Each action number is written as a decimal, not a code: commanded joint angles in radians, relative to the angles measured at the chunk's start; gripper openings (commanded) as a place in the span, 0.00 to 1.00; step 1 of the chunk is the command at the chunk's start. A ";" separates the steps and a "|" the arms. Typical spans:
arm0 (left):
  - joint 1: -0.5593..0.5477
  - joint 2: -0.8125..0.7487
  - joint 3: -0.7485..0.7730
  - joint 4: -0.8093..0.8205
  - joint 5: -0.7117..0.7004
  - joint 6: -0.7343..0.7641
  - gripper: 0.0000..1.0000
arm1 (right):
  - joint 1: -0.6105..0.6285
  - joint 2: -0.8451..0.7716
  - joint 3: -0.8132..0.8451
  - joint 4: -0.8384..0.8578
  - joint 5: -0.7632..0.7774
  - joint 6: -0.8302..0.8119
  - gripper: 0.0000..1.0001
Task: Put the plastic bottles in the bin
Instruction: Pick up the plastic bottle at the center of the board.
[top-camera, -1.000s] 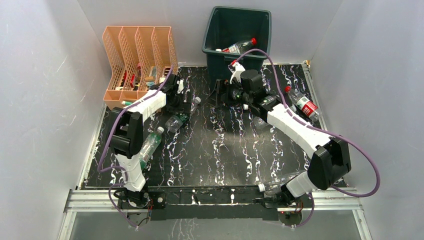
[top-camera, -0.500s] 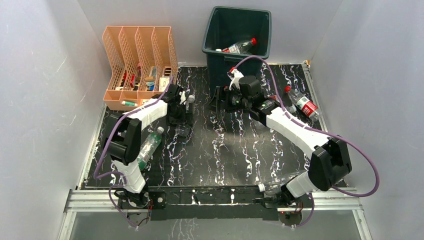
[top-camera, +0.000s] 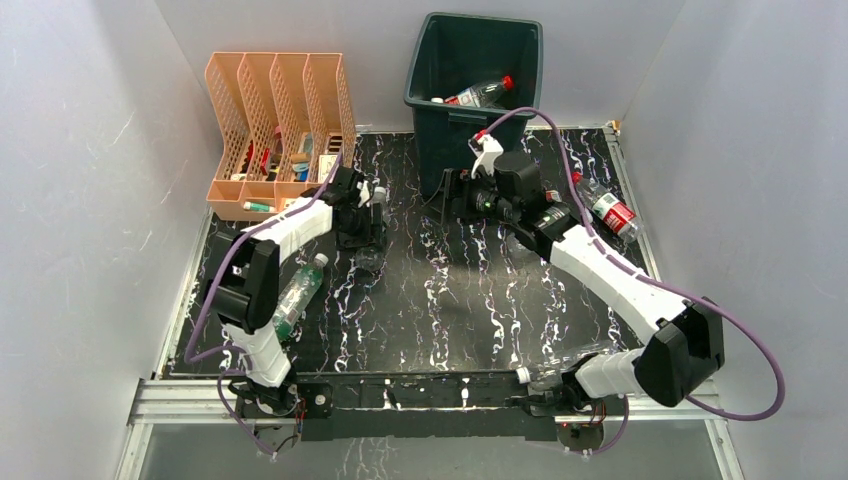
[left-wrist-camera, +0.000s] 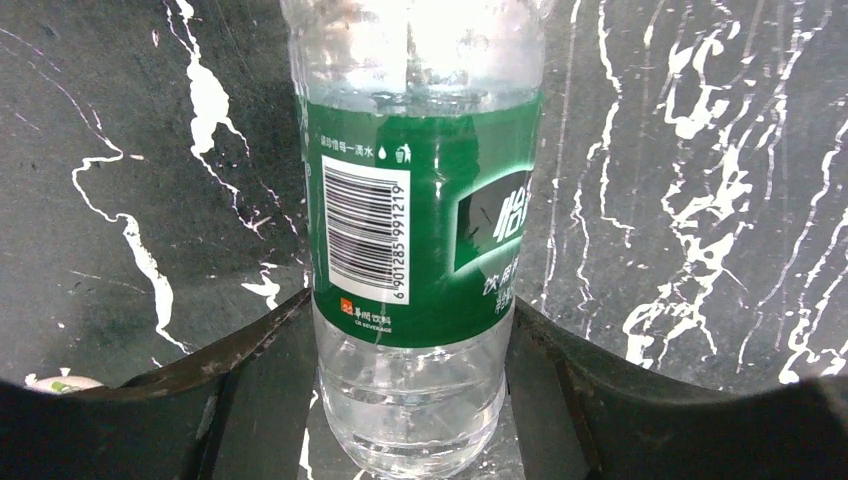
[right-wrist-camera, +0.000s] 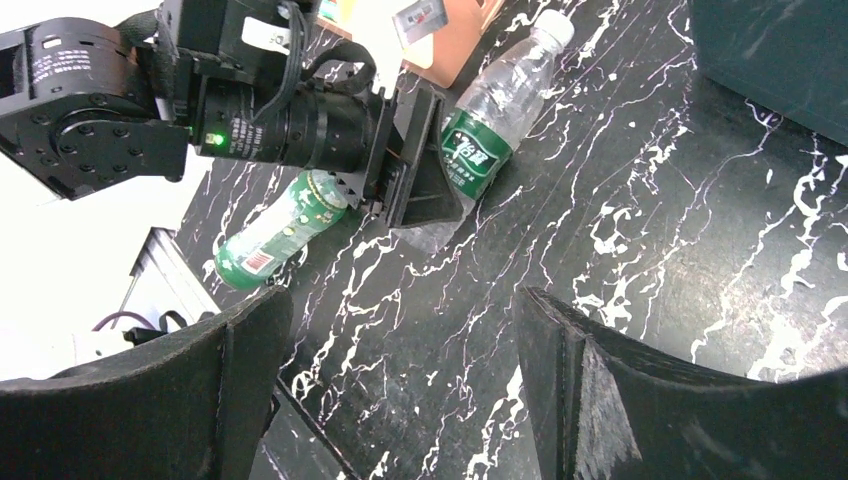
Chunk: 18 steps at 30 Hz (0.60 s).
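Note:
A clear bottle with a green label (left-wrist-camera: 420, 220) lies on the black marbled table, its white cap toward the file organizer. My left gripper (left-wrist-camera: 410, 300) is shut on it, a finger pressed against each side just below the label. From above, this gripper (top-camera: 365, 225) sits near the table's back left. The right wrist view shows the same bottle (right-wrist-camera: 490, 130) in that grip. My right gripper (top-camera: 450, 195) hangs open and empty in front of the dark green bin (top-camera: 475, 60). A red-capped bottle (top-camera: 480, 92) lies inside the bin.
A peach file organizer (top-camera: 280, 110) stands at the back left. A green bottle (top-camera: 297, 290) lies beside the left arm. A red-labelled bottle (top-camera: 605, 208) lies at the right edge, and a clear one (top-camera: 560, 365) by the right arm's base.
My left gripper has moved over the green-labelled bottle and closed on it. The right arm has shifted a little to the right, with its jaws still open.

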<state>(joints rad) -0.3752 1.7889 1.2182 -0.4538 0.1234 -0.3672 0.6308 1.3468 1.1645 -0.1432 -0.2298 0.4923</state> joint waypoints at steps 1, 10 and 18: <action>-0.004 -0.099 0.042 -0.035 0.036 -0.019 0.53 | 0.006 -0.070 -0.012 -0.014 0.028 -0.006 0.91; -0.004 -0.178 0.213 -0.101 0.093 -0.049 0.54 | 0.006 -0.163 -0.029 -0.077 0.057 -0.007 0.91; -0.004 -0.169 0.514 -0.168 0.146 -0.071 0.56 | 0.006 -0.249 -0.057 -0.147 0.075 -0.006 0.90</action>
<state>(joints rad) -0.3752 1.6588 1.5837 -0.5636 0.2138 -0.4191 0.6308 1.1561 1.1263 -0.2668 -0.1741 0.4915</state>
